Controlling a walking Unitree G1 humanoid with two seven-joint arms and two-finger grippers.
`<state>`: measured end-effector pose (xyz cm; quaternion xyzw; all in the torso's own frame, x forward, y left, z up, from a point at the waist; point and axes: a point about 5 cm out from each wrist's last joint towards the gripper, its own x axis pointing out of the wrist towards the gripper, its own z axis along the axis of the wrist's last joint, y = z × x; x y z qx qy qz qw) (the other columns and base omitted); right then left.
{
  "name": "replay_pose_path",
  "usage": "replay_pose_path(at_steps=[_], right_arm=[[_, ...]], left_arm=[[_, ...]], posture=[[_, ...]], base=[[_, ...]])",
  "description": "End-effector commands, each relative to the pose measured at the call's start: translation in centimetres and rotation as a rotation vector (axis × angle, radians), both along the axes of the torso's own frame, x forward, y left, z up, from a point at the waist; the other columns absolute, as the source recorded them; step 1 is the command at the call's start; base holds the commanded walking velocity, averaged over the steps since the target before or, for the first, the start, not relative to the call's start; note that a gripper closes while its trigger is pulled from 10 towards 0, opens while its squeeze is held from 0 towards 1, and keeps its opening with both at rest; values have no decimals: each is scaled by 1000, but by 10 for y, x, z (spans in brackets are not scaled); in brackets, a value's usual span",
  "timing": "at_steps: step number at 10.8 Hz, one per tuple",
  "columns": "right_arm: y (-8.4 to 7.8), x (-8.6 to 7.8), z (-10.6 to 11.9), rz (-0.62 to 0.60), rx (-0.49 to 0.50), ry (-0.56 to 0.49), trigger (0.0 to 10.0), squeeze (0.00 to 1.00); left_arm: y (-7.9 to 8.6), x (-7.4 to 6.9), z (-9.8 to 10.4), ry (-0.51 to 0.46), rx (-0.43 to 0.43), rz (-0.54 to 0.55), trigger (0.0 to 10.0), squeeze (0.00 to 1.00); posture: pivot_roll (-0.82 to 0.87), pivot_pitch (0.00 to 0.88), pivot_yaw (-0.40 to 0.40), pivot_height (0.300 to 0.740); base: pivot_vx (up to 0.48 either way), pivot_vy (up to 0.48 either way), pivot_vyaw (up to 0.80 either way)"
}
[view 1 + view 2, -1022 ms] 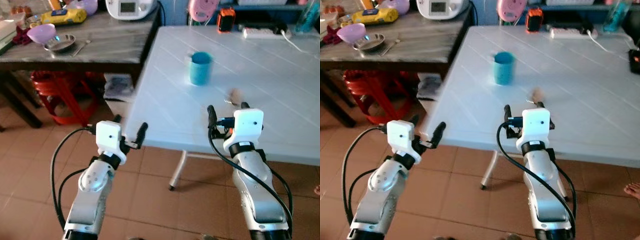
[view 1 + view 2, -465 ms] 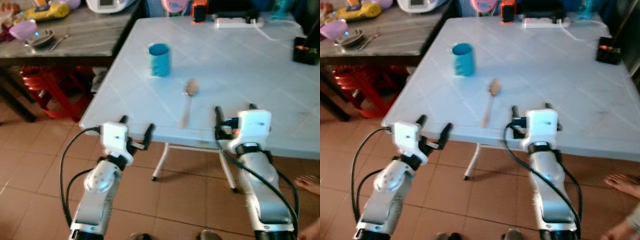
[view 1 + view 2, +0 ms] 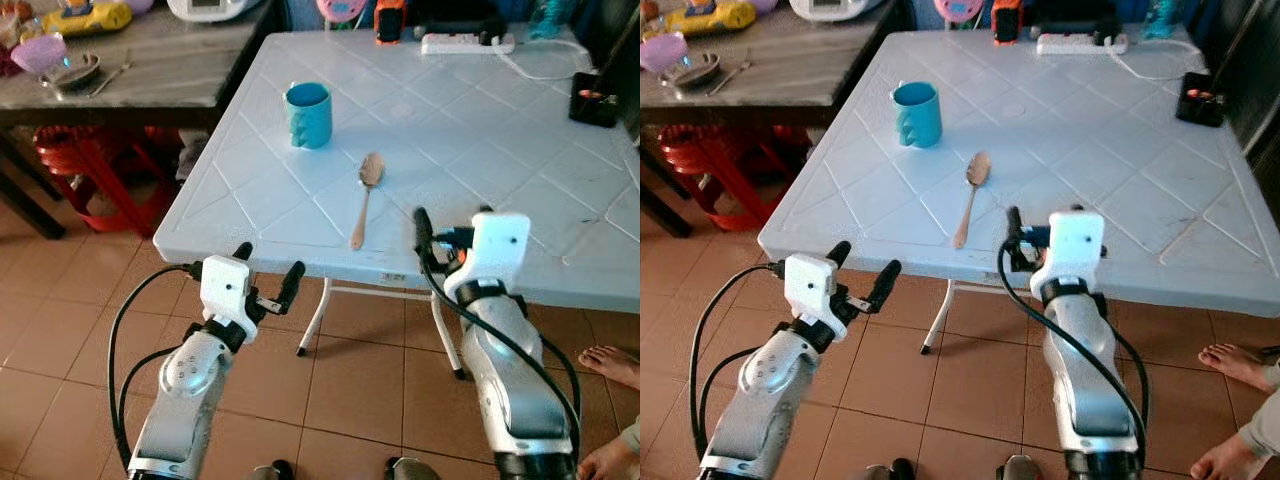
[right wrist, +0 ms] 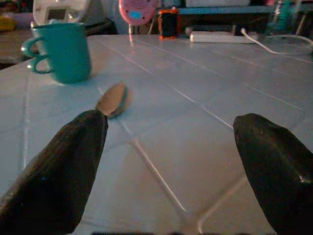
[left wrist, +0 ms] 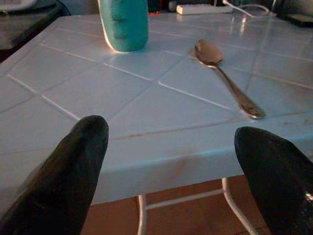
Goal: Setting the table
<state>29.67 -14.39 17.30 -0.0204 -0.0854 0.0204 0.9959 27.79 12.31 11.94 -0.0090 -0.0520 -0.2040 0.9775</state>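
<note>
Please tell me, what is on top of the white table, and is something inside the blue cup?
On the white table stand a blue cup and, nearer the robot, a spoon; at the far edge lie a power strip and a small black box. The cup looks empty.

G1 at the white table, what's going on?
Nothing is held. Both hands are open near the white table's front edge: the left hand just short of it, the right hand over it. A spoon lies on top, bowl towards a teal mug standing upright beyond it. Neither is touched.
</note>
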Motion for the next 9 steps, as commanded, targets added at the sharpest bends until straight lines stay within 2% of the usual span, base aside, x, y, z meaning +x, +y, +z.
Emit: replay_pose_path(at_steps=[1, 2, 3, 4, 5, 7, 9], right_arm=[[5, 0, 0, 20, 10, 10, 10000, 0], [10, 1, 0, 21, -33, 17, 10000, 0], [15, 5, 4, 59, -40, -20, 10000, 0], [14, 11, 4, 17, -44, -17, 10000, 0], [18, 18, 11, 33, -41, -33, 10000, 0], [20, 33, 13, 5, 82, 40, 10000, 0], [29, 49, 17, 1, 153, 76, 10000, 0]], left_arm=[[6, -2, 1, -12, 14, 14, 10000, 0], [6, -3, 1, -13, 13, 15, 10000, 0], [6, -7, 0, -9, 23, -7, 10000, 0], [6, -10, -1, -8, 31, -25, 10000, 0], [8, -10, -2, -5, 37, -32, 10000, 0], [9, -9, 0, -6, 39, -41, 10000, 0], [5, -11, 1, -4, 25, -74, 10000, 0]], posture=[[-91, 207, 117, 740], [-87, 207, 116, 740], [-83, 209, 118, 740], [-78, 214, 120, 740], [-77, 219, 124, 740], [-72, 219, 121, 740], [-69, 218, 118, 740]], base=[[0, 0, 0], [0, 0, 0], [0, 0, 0], [0, 0, 0], [0, 0, 0], [0, 0, 0], [0, 0, 0]])
